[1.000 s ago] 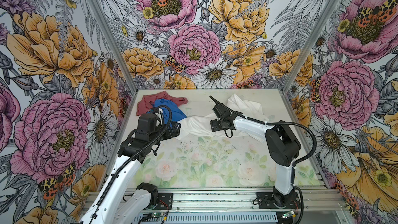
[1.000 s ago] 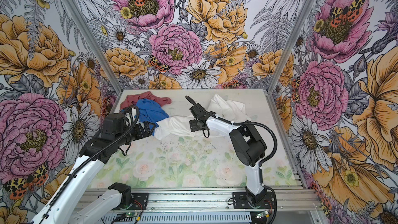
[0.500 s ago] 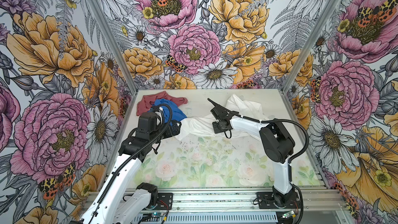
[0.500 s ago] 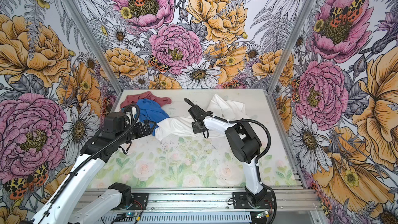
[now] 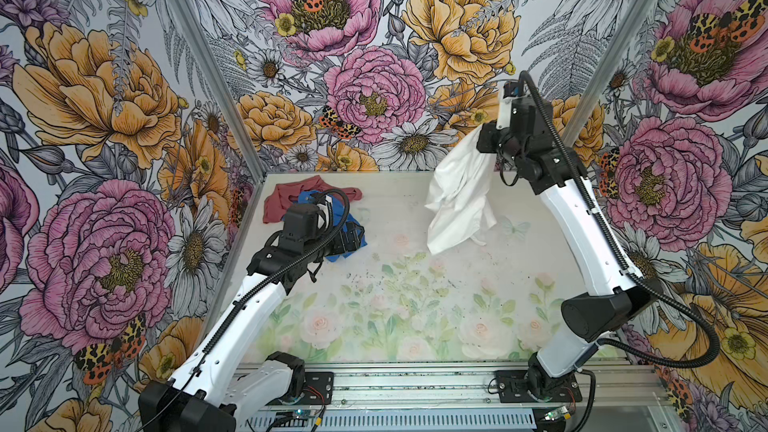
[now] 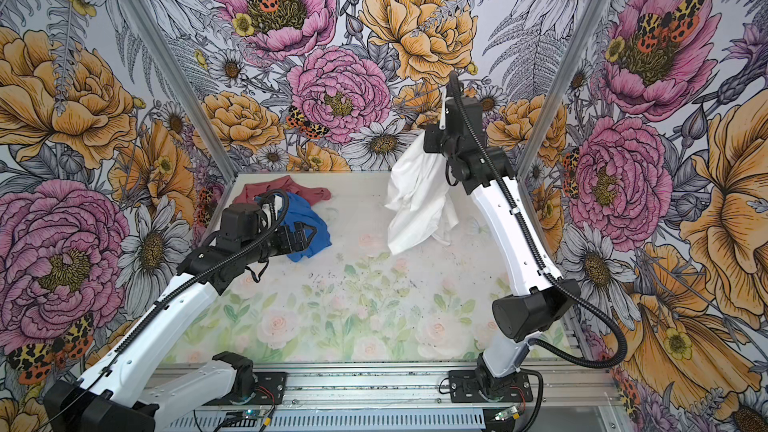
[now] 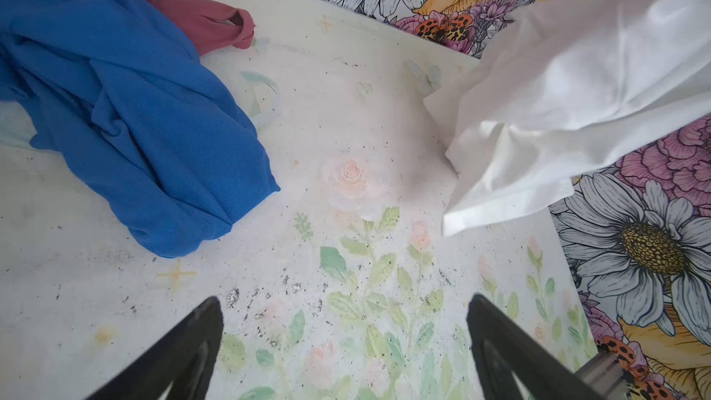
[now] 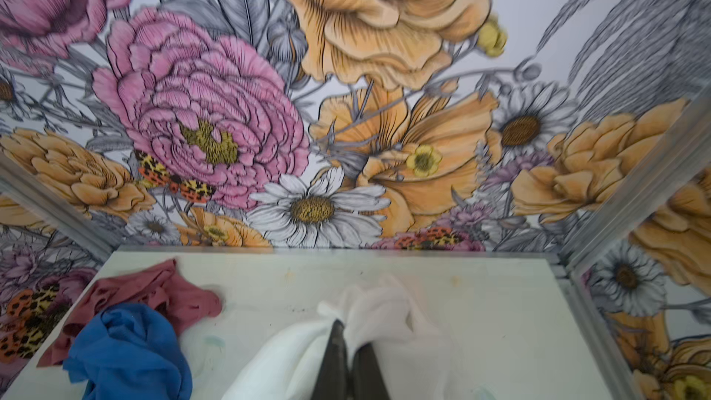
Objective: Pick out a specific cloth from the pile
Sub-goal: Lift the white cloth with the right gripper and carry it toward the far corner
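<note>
Right pincer [image 8: 348, 338] is clamped tight on a bunched fold of the white cloth [image 5: 457, 197], up high on the right side near the back wall [image 5: 374, 56]. The cloth hangs from the jaws in a loose drape, well apart from the pile [image 6: 309, 214]. Its lowest corner is down close to the counter [image 5: 415, 284]; can't tell if it touches.

The pile sits in the far left corner of the counter: the blue cloth [image 7: 134, 109] is crumpled in front, partly lying over the red cloth [image 5: 286, 197], which spreads toward the back wall.

Left pincer [image 7: 342, 302] is spread wide, nothing between the fingers [image 7: 192, 332]. In both top views it sits low at the near edge of the blue cloth and covers part of it; the left wrist view shows bare counter between its fingers. The left arm's black cable [image 5: 336, 209] loops across the pile and hides some of the blue.

Bare counter between the pile and the hanging white cloth, with dark specks scattered over the middle.
</note>
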`<state>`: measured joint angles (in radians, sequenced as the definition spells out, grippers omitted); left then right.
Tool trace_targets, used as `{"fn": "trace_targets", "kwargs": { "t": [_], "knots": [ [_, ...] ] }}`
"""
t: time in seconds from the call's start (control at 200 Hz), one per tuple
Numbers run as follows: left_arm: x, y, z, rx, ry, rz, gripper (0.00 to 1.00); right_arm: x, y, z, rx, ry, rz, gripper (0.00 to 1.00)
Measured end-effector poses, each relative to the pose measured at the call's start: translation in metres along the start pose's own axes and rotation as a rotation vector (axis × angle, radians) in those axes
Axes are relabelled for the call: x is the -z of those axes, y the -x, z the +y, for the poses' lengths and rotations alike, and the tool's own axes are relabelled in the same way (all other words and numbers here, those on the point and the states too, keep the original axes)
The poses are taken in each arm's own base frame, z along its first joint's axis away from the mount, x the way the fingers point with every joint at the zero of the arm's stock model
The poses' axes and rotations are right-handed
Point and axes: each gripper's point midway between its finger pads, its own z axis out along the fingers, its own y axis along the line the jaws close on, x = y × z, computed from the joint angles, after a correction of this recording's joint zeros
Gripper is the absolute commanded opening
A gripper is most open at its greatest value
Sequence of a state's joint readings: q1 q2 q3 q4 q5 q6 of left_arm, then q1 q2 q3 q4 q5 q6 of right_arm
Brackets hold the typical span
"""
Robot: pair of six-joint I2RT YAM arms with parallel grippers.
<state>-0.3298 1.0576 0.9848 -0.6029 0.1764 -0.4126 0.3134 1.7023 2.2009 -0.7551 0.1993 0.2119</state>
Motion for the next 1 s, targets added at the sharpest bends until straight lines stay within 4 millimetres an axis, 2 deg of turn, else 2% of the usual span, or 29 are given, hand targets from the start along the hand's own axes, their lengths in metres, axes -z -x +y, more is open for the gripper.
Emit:
{"fn": "trace_targets", "kwargs": {
  "t": [0.06, 0.165, 0.225, 0.305, 0.4, 0.606, 0.686, 0.816, 0.891, 1.001],
  "knots": [
    [-0.001, 0.001, -0.003, -0.006, -0.009, -0.004, 0.99, 0.022, 0.046, -0.006, 0.012, -0.021, -0.116, 0.0],
    [-0.002, 0.004, -0.006, -0.012, -0.02, -0.019, 0.99, 0.05, 0.102, -0.021, 0.023, -0.064, -0.275, 0.0],
    [-0.002, 0.005, -0.007, -0.014, -0.024, -0.024, 0.99, 0.058, 0.119, -0.028, 0.024, -0.08, -0.329, 0.0],
    [-0.002, 0.007, -0.008, -0.015, -0.026, -0.033, 0.99, 0.056, 0.128, -0.036, 0.036, -0.103, -0.358, 0.0],
    [-0.002, 0.004, -0.006, -0.015, -0.025, -0.032, 0.99, 0.04, 0.12, -0.046, 0.067, -0.148, -0.328, 0.0],
    [-0.002, 0.003, -0.006, -0.015, -0.026, -0.034, 0.99, -0.006, 0.076, -0.077, 0.158, -0.276, -0.165, 0.0],
    [-0.002, 0.004, -0.006, -0.016, -0.027, -0.036, 0.99, -0.016, 0.064, -0.091, 0.179, -0.315, -0.12, 0.0],
    [-0.002, 0.004, -0.006, -0.016, -0.028, -0.039, 0.99, -0.024, 0.056, -0.106, 0.182, -0.349, -0.091, 0.0],
    [-0.004, 0.004, -0.006, -0.016, -0.029, -0.041, 0.99, -0.029, 0.05, -0.107, 0.185, -0.351, -0.074, 0.0],
    [-0.006, 0.001, -0.004, -0.015, -0.026, -0.034, 0.99, -0.044, 0.036, -0.093, 0.196, -0.323, -0.041, 0.0]
  ]
}}
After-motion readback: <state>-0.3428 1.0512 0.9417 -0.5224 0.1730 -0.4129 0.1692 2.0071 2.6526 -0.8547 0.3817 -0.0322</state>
